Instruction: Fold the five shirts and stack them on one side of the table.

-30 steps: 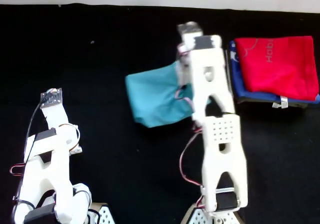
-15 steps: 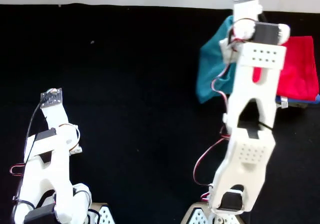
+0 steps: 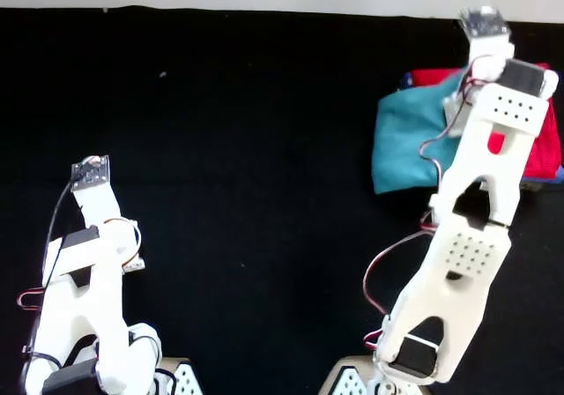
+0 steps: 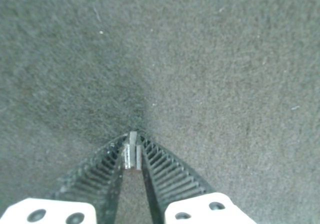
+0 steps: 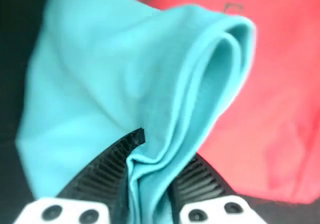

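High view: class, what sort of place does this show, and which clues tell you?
Probably a robotics test bench: two white arms at a black-covered table, the right gripper holding a teal shirt over a stack of folded shirts.

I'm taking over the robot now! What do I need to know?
Left gripper: shut, empty, over the bare table.
Right gripper: shut on the folded teal shirt, held partly over the red shirt at the table's right side.
Done: the teal shirt is folded.
Left: set it squarely on the red shirt and let go. How many shirts lie under the red one can't be told.
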`<state>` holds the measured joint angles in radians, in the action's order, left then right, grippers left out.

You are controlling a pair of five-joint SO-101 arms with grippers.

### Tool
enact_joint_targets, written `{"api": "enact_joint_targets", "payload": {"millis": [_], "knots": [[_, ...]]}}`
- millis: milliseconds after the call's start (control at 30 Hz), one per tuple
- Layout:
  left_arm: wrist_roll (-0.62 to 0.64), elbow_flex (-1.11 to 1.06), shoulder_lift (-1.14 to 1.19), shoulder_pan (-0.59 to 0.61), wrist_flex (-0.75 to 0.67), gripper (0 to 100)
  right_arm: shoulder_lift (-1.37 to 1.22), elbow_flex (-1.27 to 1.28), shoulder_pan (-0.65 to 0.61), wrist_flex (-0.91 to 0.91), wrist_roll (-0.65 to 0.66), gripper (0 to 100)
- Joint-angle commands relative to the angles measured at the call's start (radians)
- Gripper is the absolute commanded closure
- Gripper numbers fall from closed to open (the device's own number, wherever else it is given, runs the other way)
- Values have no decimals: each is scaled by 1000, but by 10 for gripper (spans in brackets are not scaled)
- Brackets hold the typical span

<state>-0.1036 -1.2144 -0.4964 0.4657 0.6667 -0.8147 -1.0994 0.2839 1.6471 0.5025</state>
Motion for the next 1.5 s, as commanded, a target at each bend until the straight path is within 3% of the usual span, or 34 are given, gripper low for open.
{"api": "enact_joint_targets", "payload": {"millis": [0,333,567,833,1133,1467], "knots": [[-3,-1,2,-4,-21,990,-12,-13,4,-12,25,992],[-3,-1,2,-4,-21,990,217,-128,-157,114,23,992],[-3,-1,2,-4,-21,990,358,-125,-160,114,28,992],[-3,-1,2,-4,-21,990,378,-125,-68,96,92,992],[-3,-1,2,-4,-21,990,137,-124,91,-114,227,992],[-3,-1,2,-4,-21,990,10,-128,188,-302,255,992]]}}
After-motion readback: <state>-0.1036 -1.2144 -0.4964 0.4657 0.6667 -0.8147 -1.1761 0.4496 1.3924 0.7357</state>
